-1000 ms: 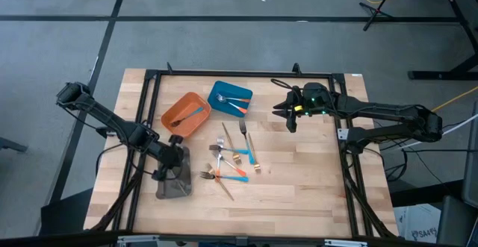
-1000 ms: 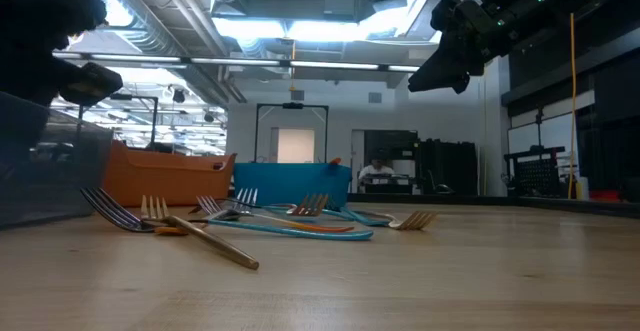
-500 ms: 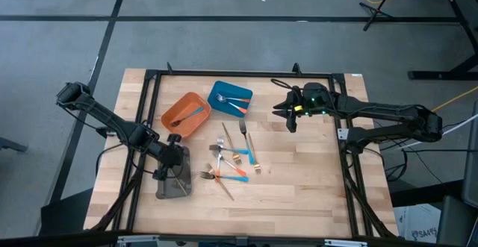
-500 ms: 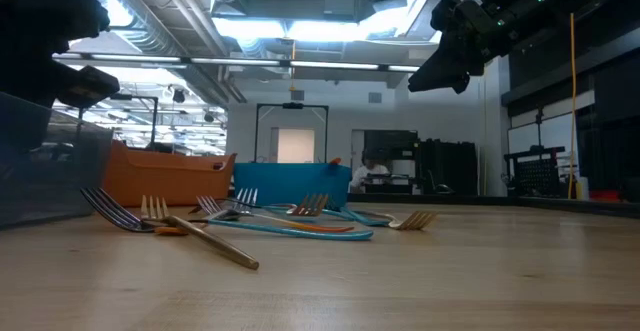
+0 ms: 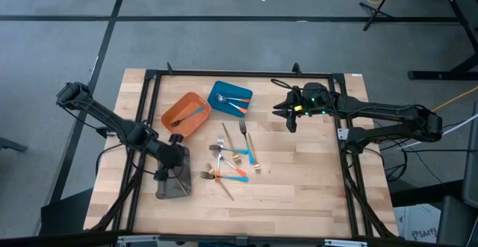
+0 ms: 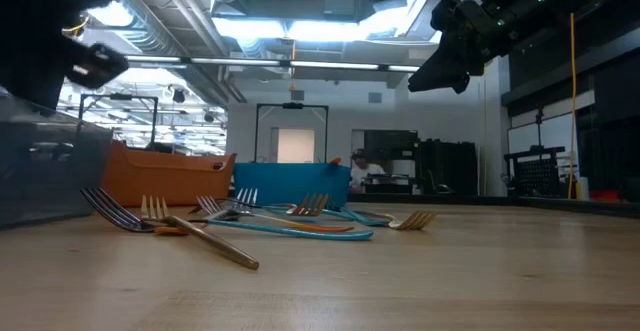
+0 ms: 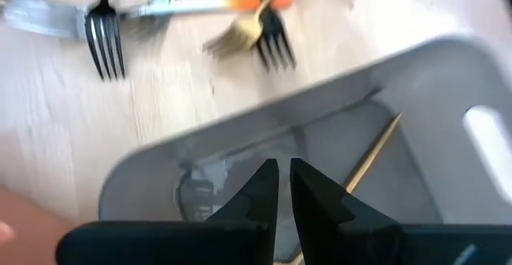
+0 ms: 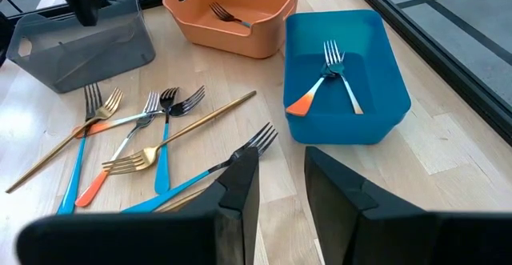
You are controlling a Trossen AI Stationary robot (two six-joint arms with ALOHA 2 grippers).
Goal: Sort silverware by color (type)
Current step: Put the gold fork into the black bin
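The loose silverware (image 5: 231, 163) lies in a heap mid-table: forks with blue, orange and gold handles, seen close in the right wrist view (image 8: 152, 137). My left gripper (image 5: 176, 160) hangs over the grey tray (image 5: 170, 187), its fingers a narrow gap apart (image 7: 284, 177), touching nothing. A gold-coloured piece (image 7: 372, 153) lies slanting inside that tray. My right gripper (image 5: 290, 120) hovers open (image 8: 280, 177) high above the table, right of the blue tray (image 5: 230, 98). That tray holds two forks (image 8: 336, 77); the orange tray (image 5: 185, 114) holds one (image 8: 228, 14).
The three trays stand along the table's left and far-left side. Bare wood lies right of the heap and along the near edge (image 5: 299, 195). A black frame rail (image 5: 351, 165) runs along the table's sides. A person shows far off in the room (image 6: 358, 166).
My left gripper has risen a little above the grey tray. The gold-coloured piece shows lying in the tray. My right arm has kept still.
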